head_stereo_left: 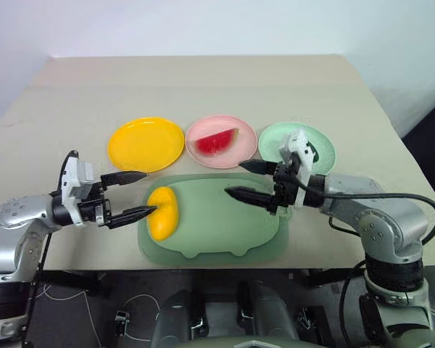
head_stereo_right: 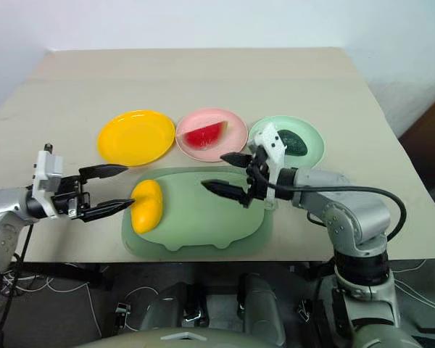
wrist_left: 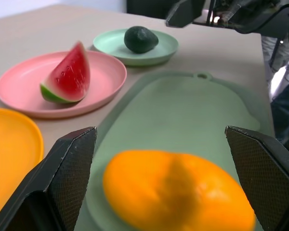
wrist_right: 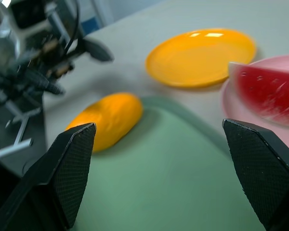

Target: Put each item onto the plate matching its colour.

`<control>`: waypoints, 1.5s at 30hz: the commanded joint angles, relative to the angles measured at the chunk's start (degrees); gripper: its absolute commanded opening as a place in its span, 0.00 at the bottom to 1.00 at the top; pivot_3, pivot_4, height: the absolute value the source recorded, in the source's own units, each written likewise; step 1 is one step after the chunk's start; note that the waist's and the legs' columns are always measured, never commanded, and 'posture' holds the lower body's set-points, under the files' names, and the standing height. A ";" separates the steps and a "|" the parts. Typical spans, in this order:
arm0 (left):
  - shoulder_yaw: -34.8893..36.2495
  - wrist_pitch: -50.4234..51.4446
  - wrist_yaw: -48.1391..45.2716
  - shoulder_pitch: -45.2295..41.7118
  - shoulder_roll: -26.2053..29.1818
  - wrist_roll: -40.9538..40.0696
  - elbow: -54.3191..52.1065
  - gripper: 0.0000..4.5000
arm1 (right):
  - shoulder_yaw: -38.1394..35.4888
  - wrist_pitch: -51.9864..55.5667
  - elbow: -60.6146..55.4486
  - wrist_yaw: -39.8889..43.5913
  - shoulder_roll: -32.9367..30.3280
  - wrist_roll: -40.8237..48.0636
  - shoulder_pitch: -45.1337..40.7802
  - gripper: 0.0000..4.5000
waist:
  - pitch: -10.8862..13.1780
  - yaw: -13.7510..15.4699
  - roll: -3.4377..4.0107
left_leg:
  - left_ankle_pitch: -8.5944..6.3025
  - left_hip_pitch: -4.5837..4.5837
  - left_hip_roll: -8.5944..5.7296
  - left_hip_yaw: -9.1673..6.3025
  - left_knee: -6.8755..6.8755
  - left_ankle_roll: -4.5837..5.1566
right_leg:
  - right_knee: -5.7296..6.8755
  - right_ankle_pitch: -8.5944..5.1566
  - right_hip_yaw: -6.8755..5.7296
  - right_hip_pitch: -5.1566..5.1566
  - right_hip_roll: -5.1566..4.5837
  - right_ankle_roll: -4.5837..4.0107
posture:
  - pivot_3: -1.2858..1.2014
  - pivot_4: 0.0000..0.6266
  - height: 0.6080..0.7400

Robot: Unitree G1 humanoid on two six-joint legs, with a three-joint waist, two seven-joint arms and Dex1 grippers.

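Mango (head_stereo_left: 162,212) is your last item: it lies on the pale green tray (head_stereo_left: 225,239), its yellow plate (head_stereo_left: 146,144) bare. Watermelon (head_stereo_left: 217,141) sits on pink (head_stereo_left: 241,152), avocado (wrist_left: 140,39) on mint (wrist_left: 111,44). Your left tool (head_stereo_left: 131,195) is spread beside the mango's end, your right tool (head_stereo_left: 250,181) spread, holding nothing

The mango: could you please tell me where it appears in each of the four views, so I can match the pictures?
Left eye view: mango at the green tray's left end, by the left gripper.
Right eye view: same tray end.
Left wrist view: close up between the fingers.
Right wrist view: on the tray's edge, below the yellow plate.
Shared landmark: the watermelon wedge on the pink plate.
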 commanded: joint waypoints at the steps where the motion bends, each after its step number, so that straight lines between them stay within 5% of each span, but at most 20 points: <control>1: 2.19 0.36 -0.22 0.75 0.72 -0.84 -1.04 1.00 | 2.50 -3.66 -1.28 -0.70 -2.26 -2.48 1.53 0.99 | 0.01 0.24 -0.01 | 0.00 -0.01 -0.01 0.00 0.00 0.00 | -0.01 0.00 0.00 0.00 -0.02 -0.01 | 0.52 0.24 0.67; 12: 2.33 17.07 21.00 6.26 -6.83 -7.96 -14.99 1.00 | 4.53 -6.66 2.75 -5.49 -1.17 -5.08 -0.93 0.99 | 0.01 0.26 -0.04 | 0.01 0.00 -0.04 -0.04 0.02 0.01 | -0.02 0.08 -0.01 0.09 -0.03 0.14 | 0.52 0.24 0.67; 22: 0.54 24.23 32.68 7.92 -10.59 -7.86 -15.28 1.00 | 5.43 -8.58 5.47 -6.67 -0.46 -6.63 -2.44 0.99 | 0.00 0.55 -0.06 | 0.01 0.02 -0.04 -0.05 0.05 0.01 | -0.03 0.08 -0.01 0.14 -0.01 0.14 | 0.52 0.24 0.67; 34: -1.98 14.70 18.84 2.44 -10.37 -2.80 6.83 1.00 | 6.45 -9.79 7.70 -8.74 0.77 -8.83 -3.02 0.99 | -0.05 1.49 -0.03 | 0.01 0.08 -0.03 -0.05 0.10 0.00 | -0.02 0.00 -0.03 0.18 -0.03 0.00 | 0.52 0.24 0.67; 45: -1.57 11.50 10.22 3.49 -10.75 -3.82 10.24 1.00 | 6.35 -10.27 8.50 -9.42 0.84 -10.24 -2.66 0.99 | -0.12 1.52 -0.02 | 0.01 0.08 -0.02 -0.06 0.11 0.00 | -0.02 0.00 -0.03 0.16 -0.05 -0.01 | 0.52 0.24 0.67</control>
